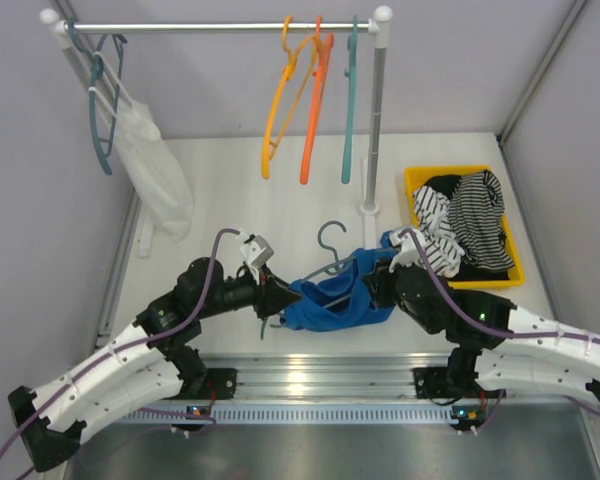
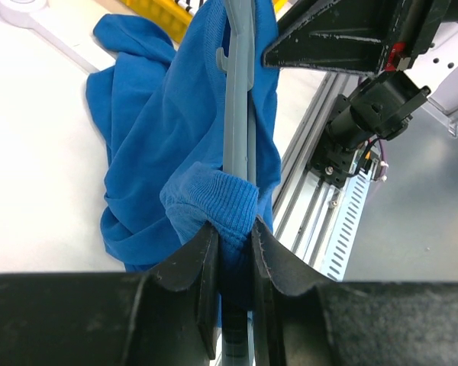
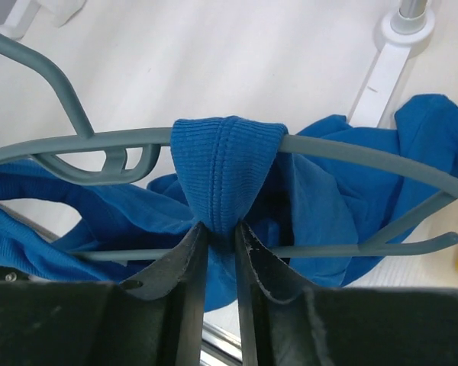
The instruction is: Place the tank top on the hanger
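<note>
Much stays out of sight at the near edge of the table (image 1: 230, 190), where the tank top (image 1: 335, 302) sits in a crumpled royal-blue heap between the two arms. From above, the soft fabric buries most of the hanger (image 1: 330, 242). Only its curved hook and a stretch of thin slate-teal plastic show, and the fingertips of both arms are hidden in the folds.

The wrist cameras give more. The left gripper (image 2: 233, 248) is clamped on the hanger (image 2: 237, 114), seen edge-on and cut off at the top, with a fold of ribbed hem pinched in alongside the bar. The right gripper (image 3: 221, 236) has its jaws squeezed together on the tank top (image 3: 225, 164), just under the point where a wide ribbed strap folds over the hanger (image 3: 76, 142). The hanger's arm runs out of frame at both ends.

Behind, a steel clothes rail (image 1: 220, 27) carries two orange hangers (image 1: 298, 95) and a teal one (image 1: 350, 100). A white garment (image 1: 158, 165) hangs at the far left. A yellow bin (image 1: 414, 182) at the right edge holds striped garments (image 1: 480, 215).
</note>
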You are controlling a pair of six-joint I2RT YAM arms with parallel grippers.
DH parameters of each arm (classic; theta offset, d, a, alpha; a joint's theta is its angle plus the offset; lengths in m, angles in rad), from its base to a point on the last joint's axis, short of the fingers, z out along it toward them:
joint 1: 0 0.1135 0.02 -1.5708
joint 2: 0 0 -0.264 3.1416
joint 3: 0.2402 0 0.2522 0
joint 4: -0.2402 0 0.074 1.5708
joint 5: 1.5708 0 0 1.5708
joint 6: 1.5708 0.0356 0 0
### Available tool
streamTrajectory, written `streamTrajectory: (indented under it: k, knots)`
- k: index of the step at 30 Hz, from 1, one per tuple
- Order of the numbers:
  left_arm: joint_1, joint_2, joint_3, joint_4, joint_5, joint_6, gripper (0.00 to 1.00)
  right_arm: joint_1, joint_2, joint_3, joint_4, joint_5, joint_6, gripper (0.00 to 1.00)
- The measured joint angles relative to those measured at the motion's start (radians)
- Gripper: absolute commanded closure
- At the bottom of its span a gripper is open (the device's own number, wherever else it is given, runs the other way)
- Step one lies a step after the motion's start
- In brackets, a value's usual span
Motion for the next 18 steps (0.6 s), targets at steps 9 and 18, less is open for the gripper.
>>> streamTrajectory:
  k: [9,18]
  knots:
    - [0.000,-0.050,0.062,-0.087,-0.009,0.029,1.00,-0.005,0.000,0.174,-0.049,0.006,-0.031,0.93]
    - [0.000,-0.102,0.128,-0.139,-0.043,0.051,1.00,-0.006,0.036,0.282,-0.079,-0.008,-0.041,0.64]
